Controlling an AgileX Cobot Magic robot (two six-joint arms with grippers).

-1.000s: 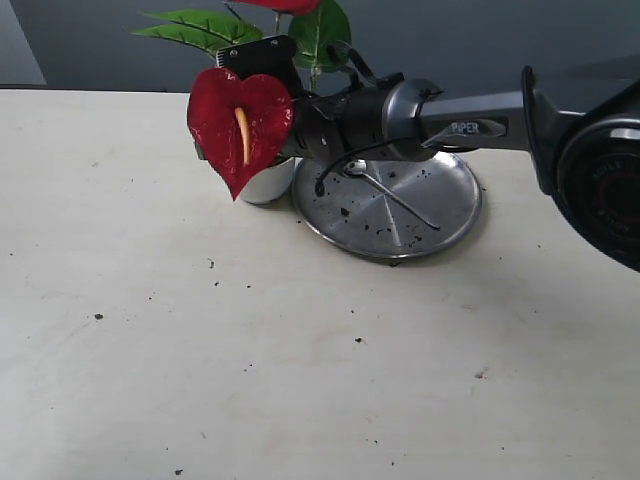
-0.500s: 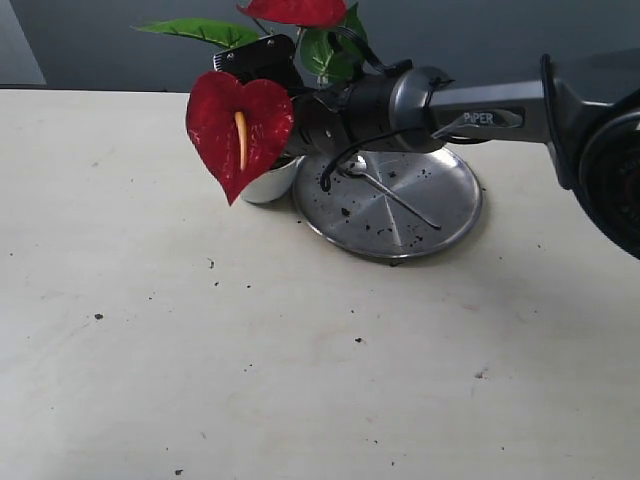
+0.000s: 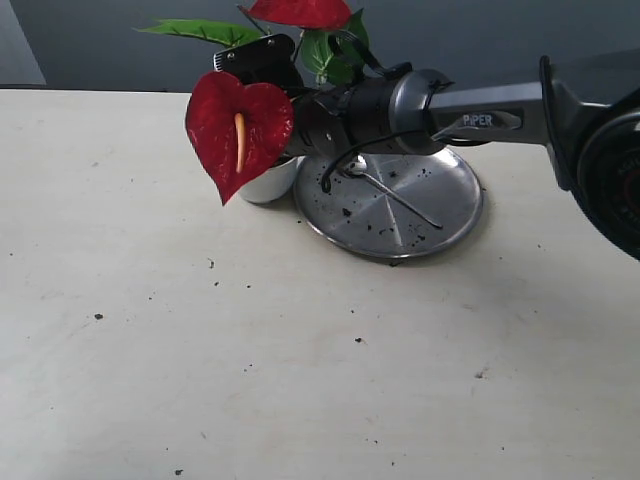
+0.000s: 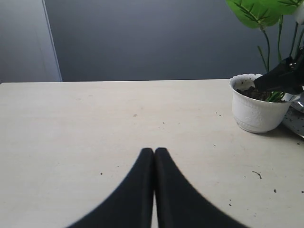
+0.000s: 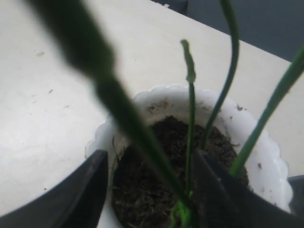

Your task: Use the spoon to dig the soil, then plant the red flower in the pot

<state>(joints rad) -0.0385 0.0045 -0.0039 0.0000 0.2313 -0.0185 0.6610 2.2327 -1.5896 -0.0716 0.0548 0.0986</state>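
- The artificial red flower [image 3: 238, 130], with glossy heart-shaped blooms and green leaves, is seen standing in the small white ceramic pot with a scalloped rim [image 3: 268, 184], at the far side of the pale desk [image 3: 300, 350].
- Its long axis is roughly upright: thin green stems [image 5: 190, 118] rise from the dark, crumbly soil [image 5: 156, 156] that fills the pot.
- The large front bloom is turned toward the exterior camera, its tip pointing down and its orange spike running along it from top to bottom. A second red bloom is seen at the top edge, and a long green leaf is spread out to the left.
- The right pincer [image 5: 149, 166] is held half open at the pot. The stems stand between its black fingers [image 5: 80, 190] with clear gaps, and nothing is gripped.
- The left pincer [image 4: 154, 190] is closed, its two fingers pressed together with nothing between them. It is held high over bare desk, well apart from the pot.
- The small shiny silver metal spoon [image 3: 395, 198] lies on the round steel plate [image 3: 445, 185] just beside the pot. Its bowl is toward the pot and its handle points to the plate's near right rim.
- Loose dark crumbs are scattered on the plate and across the desk.
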